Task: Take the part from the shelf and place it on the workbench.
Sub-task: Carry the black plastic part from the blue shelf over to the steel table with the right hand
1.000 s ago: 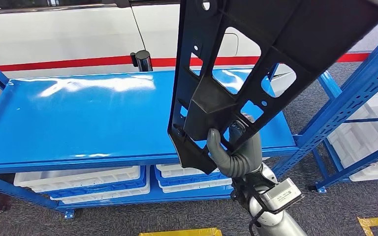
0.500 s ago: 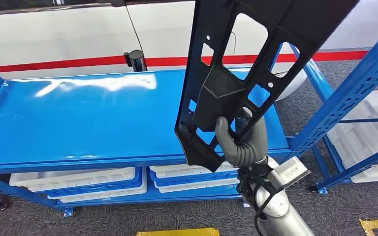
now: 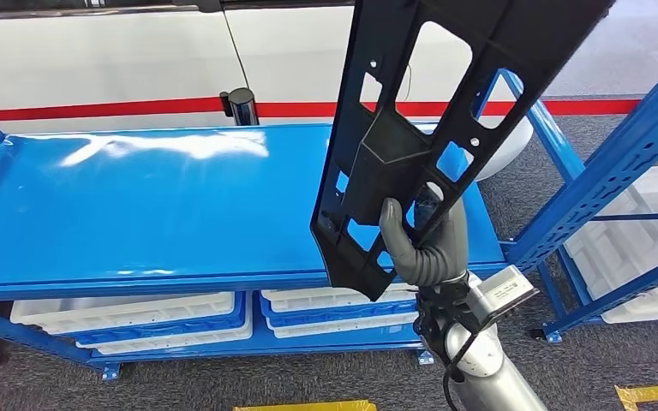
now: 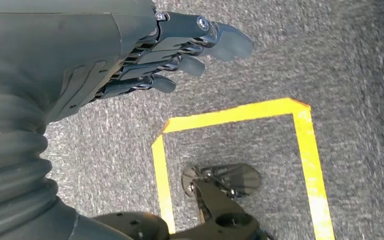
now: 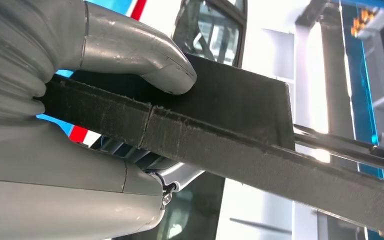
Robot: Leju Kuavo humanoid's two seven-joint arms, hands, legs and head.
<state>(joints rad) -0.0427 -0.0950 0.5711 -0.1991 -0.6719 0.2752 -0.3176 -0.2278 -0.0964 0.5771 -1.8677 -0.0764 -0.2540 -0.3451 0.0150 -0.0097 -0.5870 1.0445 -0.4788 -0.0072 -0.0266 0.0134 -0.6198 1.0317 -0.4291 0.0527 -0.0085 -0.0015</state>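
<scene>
The black part [image 3: 428, 128] is gripped near its lower end by the right hand [image 3: 424, 244], thumb and fingers clamped on it, and is held upright above the blue workbench [image 3: 137, 205]. Its long axis rises away from the fingers. The left hand [image 4: 145, 55] is held over the floor, fingers loosely extended, holding nothing.

The part [image 3: 428, 128] looks like matt black moulded plastic, its cut edge [image 5: 220, 145] rough and fibrous. The workbench [image 3: 137, 205] top is glossy blue painted metal. The right hand [image 3: 424, 248] wears smooth grey ribbed rubber. The floor [image 4: 280, 60] is coarse grey carpet.

Black perforated plastic part [image 3: 445, 111], near upright, above blue workbench [image 3: 137, 214]
</scene>
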